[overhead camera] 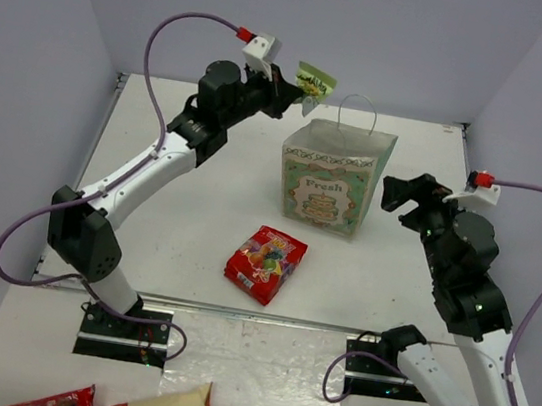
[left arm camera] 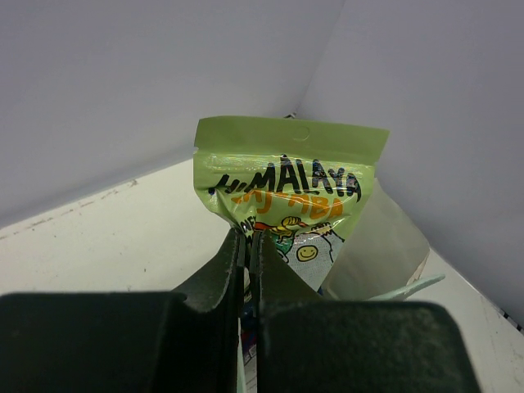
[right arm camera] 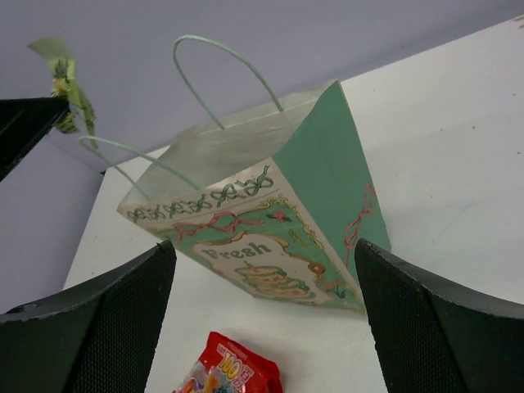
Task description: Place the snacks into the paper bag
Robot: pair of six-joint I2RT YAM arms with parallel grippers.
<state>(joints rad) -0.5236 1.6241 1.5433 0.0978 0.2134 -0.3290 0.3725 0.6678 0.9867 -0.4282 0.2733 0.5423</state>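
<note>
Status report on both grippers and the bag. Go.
Left gripper shut on green packet, held high near paper bag. Right gripper open, facing bag. Red candy bag on table.

The green packet point(left arm camera: 282, 196) is showing black and orange letters — the cream paper bag point(overhead camera: 332, 186) is wearing mint-green swirls.

Robotics lab test cell: plain lilac-grey walls point(overhead camera: 26, 78) box in a white worktop point(overhead camera: 199, 213), left arm point(overhead camera: 143, 180) and right arm point(overhead camera: 467, 281) bolted at its edge.
</note>
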